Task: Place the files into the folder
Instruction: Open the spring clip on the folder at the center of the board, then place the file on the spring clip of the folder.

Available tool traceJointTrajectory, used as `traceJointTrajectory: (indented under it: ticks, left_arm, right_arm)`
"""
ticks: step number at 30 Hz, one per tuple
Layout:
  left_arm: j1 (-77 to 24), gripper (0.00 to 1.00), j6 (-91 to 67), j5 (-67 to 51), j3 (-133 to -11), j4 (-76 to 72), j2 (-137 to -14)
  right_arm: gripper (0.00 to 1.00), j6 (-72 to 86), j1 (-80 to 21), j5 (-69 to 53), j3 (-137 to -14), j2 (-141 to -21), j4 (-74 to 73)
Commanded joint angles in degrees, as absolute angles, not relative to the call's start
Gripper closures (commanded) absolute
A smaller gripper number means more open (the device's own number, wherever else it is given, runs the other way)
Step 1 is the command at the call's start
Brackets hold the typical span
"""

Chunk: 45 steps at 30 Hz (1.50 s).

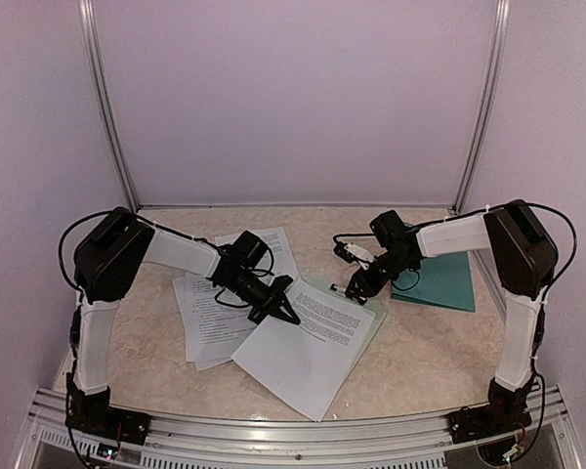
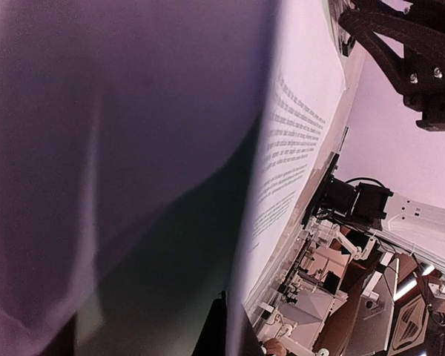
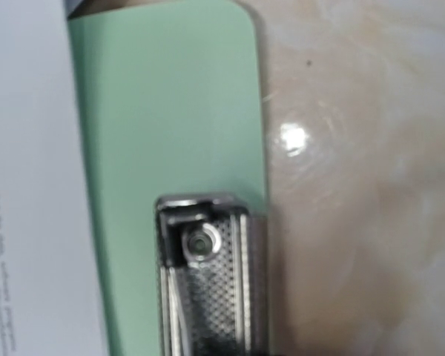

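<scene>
I judge nothing is filed yet: the folder (image 1: pixel 447 281) lies bare at the far right, and the files (image 1: pixel 207 322) sprawl left and centre. My left gripper (image 1: pixel 279 311) sits at the edge of the near sheet (image 1: pixel 308 357), my right gripper (image 1: pixel 355 285) over the mint clipboard (image 3: pixel 170 111). The left is shut; I cannot tell how wide the right is.

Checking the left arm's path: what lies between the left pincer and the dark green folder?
In the top view, a printed sheet, the pale mint clipboard beneath it and the right pincer lie between left pincer and folder.
</scene>
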<state>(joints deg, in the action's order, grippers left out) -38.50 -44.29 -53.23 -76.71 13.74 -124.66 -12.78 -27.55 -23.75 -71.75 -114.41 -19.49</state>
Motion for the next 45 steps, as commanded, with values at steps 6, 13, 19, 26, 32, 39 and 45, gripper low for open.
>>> traceJointTrajectory:
  ticks: [6, 13, 19, 26, 32, 39, 45]
  left_arm:
    - [-37.6, 1.00, -39.9, -54.8, -79.9, 17.4, -127.3]
    - [-37.6, 1.00, -35.7, -53.7, -81.1, 20.0, -126.9]
    - [-37.8, 1.00, -34.1, -54.2, -83.9, 22.5, -128.1]
    - [-38.0, 1.00, -33.1, -54.4, -85.4, 24.5, -129.3]
    - [-38.4, 1.00, -31.5, -54.2, -85.3, 25.3, -129.6]
    - [-38.9, 1.00, -29.6, -54.5, -84.6, 25.7, -129.5]
    - [-38.9, 1.00, -29.5, -54.5, -85.7, 26.6, -130.6]
  right_arm:
    - [1.00, -12.0, -26.5, -25.9, -72.2, -114.7, -24.1]
    - [1.00, -11.8, -26.3, -26.7, -72.4, -114.5, -24.4]
    - [1.00, -11.3, -26.1, -28.1, -72.7, -114.5, -24.3]
    - [1.00, -10.9, -25.9, -29.2, -72.9, -115.0, -24.6]
    - [1.00, -10.3, -25.1, -31.5, -73.0, -115.6, -24.4]
    - [1.00, -10.1, -25.1, -31.3, -72.9, -114.8, -24.1]
    - [1.00, -9.8, -25.1, -32.3, -72.7, -114.1, -23.8]
